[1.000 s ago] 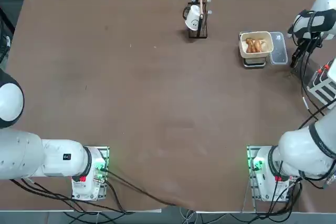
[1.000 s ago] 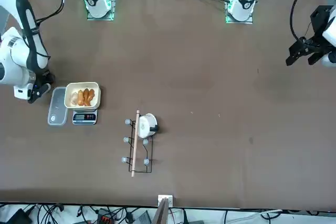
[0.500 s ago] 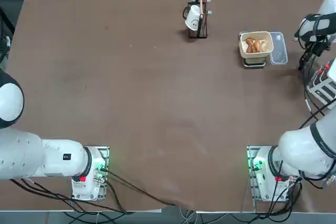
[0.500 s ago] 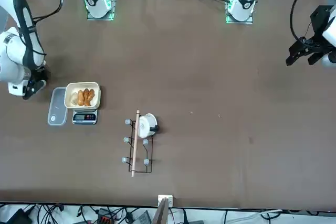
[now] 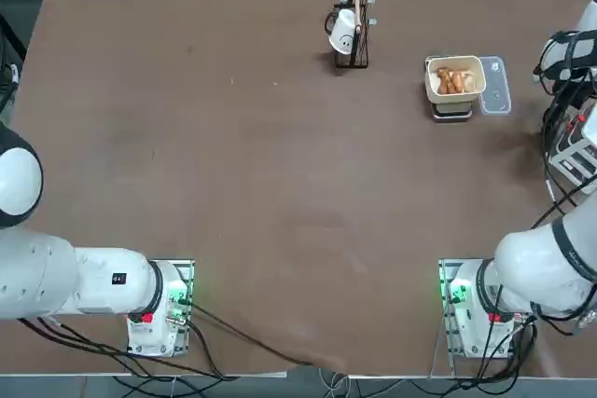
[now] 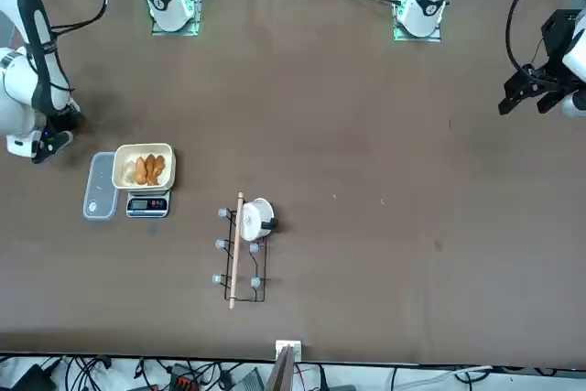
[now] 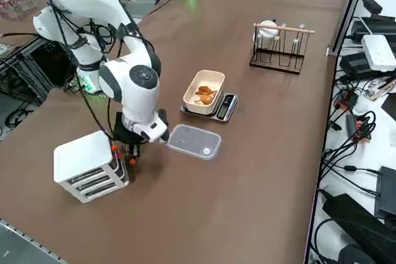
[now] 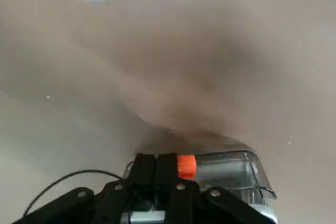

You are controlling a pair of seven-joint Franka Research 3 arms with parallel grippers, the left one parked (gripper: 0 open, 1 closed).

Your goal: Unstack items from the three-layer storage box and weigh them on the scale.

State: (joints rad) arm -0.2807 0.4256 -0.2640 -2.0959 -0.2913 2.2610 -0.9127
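The three-layer storage box [image 7: 86, 164] is a white tiered rack near the table's right edge, also seen in the top view [image 5: 576, 160]. My right gripper [image 7: 128, 153] hangs just beside its front, fingers shut together with nothing seen between them. In the wrist view the gripper [image 8: 157, 162] sits next to an orange knob [image 8: 186, 165] on a clear drawer [image 8: 233, 169]. The scale [image 7: 225, 107] carries a cream tray [image 7: 218, 77] with several brown and pale items [image 7: 205, 94]. The top view shows the tray [image 5: 430, 81] with the items [image 5: 453, 79] left of the gripper [image 5: 557, 107].
A clear lid [image 7: 193, 141] lies on the table between the scale and the storage box. A dark upright stand with a white cup [image 5: 349, 33] is at the far side. Cables trail near the table's right edge by the box.
My right arm has swung away from the scale and the clear lid toward the storage box at the table's right edge. Its fingers have stayed shut.
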